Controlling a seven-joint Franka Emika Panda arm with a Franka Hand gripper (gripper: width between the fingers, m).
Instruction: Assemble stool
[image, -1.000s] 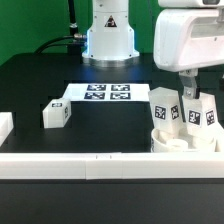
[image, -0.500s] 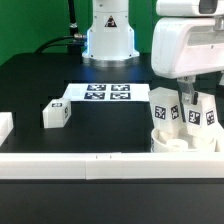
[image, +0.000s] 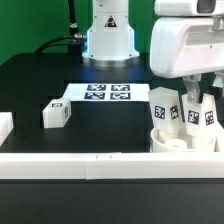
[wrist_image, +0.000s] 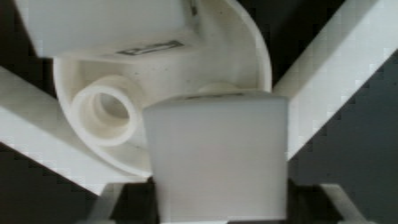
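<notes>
You have the end effector low over the stool seat, which lies on the black counter at the exterior view's right, close against the white border rail that runs along the front edge.

2 leg blocks stand upright in the seat, each with a black-and-white tag on its face. The first leg is the one nearest the exterior view's left, and the second leg, at the right, is under the end effector.

A 3rd, loose leg lies on the counter, well apart from the seat toward the exterior view's left. The marker board lies flat between it and the robot base.

In the wrist view, one upright leg sits squarely between the 2 fingers, which flank it closely. Only a thin dark line shows on each side, so you cannot tell whether the pads are pressing on the block or just short of it. Beyond that leg you see the round seat with an empty socket, and another standing leg farther across the disc.
</notes>
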